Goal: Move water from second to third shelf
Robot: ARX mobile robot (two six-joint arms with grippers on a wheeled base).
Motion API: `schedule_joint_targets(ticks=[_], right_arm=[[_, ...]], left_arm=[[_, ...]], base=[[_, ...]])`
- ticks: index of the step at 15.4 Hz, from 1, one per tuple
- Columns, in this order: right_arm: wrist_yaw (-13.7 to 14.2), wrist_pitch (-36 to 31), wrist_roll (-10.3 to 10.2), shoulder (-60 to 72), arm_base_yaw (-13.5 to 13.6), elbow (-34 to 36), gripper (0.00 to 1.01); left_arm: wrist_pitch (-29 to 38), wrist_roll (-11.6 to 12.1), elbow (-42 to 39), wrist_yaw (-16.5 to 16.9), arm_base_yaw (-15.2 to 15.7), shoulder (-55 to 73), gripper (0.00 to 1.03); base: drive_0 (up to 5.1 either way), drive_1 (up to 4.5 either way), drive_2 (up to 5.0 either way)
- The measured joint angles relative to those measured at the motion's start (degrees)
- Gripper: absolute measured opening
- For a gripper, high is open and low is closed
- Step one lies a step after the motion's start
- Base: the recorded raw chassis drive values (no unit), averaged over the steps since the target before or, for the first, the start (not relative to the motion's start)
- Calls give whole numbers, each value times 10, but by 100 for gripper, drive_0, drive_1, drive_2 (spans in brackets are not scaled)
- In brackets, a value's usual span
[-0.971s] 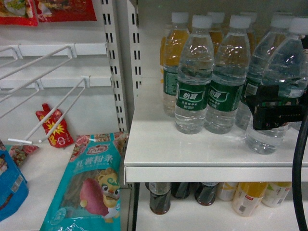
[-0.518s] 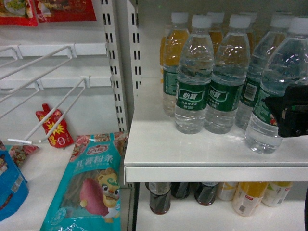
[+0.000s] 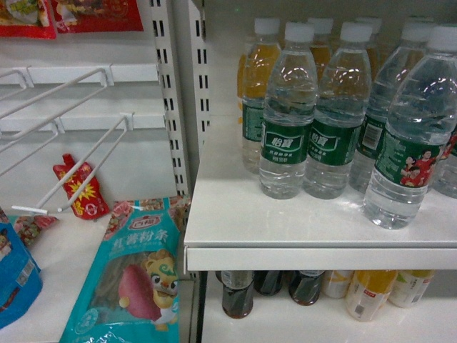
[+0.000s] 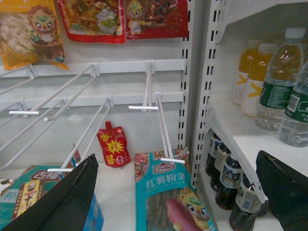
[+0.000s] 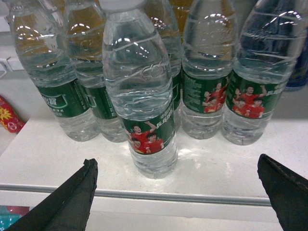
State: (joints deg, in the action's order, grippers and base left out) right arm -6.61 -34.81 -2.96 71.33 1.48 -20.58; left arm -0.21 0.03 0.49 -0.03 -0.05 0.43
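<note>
Right pincer withdrawn from head view, jaws wide before water, seemingly untouched on shelf

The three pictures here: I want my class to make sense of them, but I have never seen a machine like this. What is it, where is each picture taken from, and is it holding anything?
This is a wheeled robot with two arms, each ending in a two-fingered gripper. One picture comes from a camera on its head. It shows a white shelf with green-labelled water bottles, and dark and orange drinks on the shelf below.

The other two come from cameras on the wrists. The black wedges at the bottom corners are gripper fingers. The right gripper is open and faces the water at the shelf's front edge, without touching it. The left gripper is open too, facing snack bags on hooks and a teal packet below.

Nothing is held.
</note>
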Motion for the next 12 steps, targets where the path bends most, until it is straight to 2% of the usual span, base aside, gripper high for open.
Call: schedule_joint_targets(ticks=[3,7,8,9,11,12], right_arm=[[18,70,-2,-126,-4,37,98],[43,222,-10,-314,-5,52,98],[54,160,1,-350,-12,83,92],[64,136,13,-397,-13,116,79],[65,196,22,-472,-15,125,55],[65,195,24,-490,-15,127,42]], left_arm=[[0,0,0,0,0,0,98],[0,0,0,0,0,0,98],[0,0,0,0,0,0,98],[0,0,0,0,0,0,98],[0,0,0,0,0,0,98],[0,0,0,0,0,0,98]], base=[[0,0,0],[0,0,0],[0,0,0],[0,0,0],[0,0,0],[0,0,0]])
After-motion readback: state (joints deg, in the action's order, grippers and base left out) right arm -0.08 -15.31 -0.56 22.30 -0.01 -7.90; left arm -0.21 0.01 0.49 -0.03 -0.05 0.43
